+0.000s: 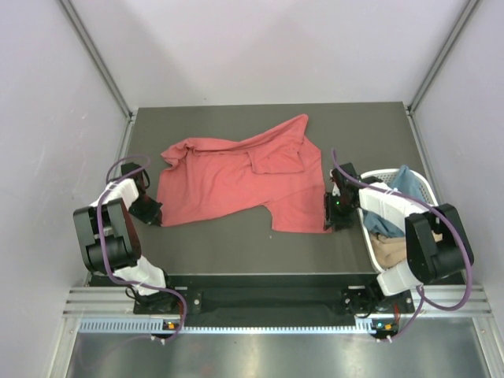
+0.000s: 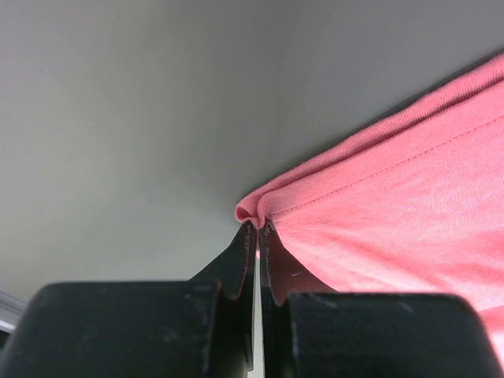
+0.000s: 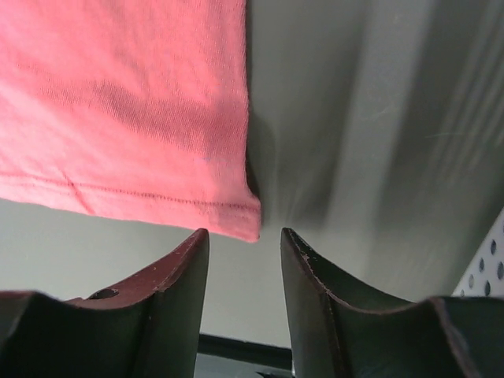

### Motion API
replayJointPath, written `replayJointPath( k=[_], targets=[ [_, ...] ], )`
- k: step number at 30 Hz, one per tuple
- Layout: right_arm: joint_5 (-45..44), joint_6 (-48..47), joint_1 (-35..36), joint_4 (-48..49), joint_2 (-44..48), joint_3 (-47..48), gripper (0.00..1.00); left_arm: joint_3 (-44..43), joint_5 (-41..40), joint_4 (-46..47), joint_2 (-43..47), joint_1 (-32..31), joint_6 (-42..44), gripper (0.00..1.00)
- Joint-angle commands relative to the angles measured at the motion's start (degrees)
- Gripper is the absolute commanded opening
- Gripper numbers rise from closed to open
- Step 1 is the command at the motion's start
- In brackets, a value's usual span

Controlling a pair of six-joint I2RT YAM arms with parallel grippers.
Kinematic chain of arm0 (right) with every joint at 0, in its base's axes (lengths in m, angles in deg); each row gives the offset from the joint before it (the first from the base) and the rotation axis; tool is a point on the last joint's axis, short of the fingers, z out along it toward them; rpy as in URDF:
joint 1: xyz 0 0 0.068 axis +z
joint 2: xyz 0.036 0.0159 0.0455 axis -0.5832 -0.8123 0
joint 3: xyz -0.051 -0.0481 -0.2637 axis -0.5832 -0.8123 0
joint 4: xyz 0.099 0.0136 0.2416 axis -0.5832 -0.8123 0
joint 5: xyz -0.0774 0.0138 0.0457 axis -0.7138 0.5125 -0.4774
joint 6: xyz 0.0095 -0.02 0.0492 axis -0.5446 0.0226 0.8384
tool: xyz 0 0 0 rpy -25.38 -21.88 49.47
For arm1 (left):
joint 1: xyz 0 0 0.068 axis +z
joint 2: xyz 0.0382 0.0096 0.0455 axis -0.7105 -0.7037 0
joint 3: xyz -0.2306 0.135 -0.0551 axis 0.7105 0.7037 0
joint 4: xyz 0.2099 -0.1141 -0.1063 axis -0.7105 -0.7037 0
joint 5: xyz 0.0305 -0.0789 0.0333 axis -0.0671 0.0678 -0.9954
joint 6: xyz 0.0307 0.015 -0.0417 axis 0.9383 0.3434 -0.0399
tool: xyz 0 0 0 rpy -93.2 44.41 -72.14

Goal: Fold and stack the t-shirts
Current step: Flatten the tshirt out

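The left gripper (image 2: pixel 257 228) has its jaws clamped on the coral-red cloth t-shirt (image 1: pixel 236 181) hem; the right gripper (image 3: pixel 244 244) has its jaws apart beside it.

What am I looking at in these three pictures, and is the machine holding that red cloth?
These are two robot arms bolted at the near edge of a dark grey table. The big picture comes from a fixed camera above and behind them. The other two come from small cameras on each wrist, looking past the arm's own two-fingered tool.

A coral-red soft cloth t-shirt lies spread, a bit rumpled, on the table. At the right stands a white slotted plastic basket holding blue cloth and tan cloth.

The left tool is shut, pinching a hemmed corner of the red shirt. The right tool is open, with another shirt corner just ahead of the gap between its fingers, not gripped.
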Motion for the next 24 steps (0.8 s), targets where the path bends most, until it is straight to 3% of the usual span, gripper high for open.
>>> replayJointPath(
  k=[1,18,24],
  targets=[
    [-0.6,1.9,-0.4,2.9,-1.0,-1.1,0.42,1.3,1.5,-0.2,1.3,0.3,0.8,0.0],
    [-1.2,4.5,0.4,5.9,-3.0,-2.0,0.22,1.4,2.0,-0.6,2.2,0.3,1.7,0.0],
    [-0.7,5.1,0.5,6.4,-2.3,-2.6,0.06,1.3,2.3,-0.7,2.6,0.3,1.9,0.0]
  ],
)
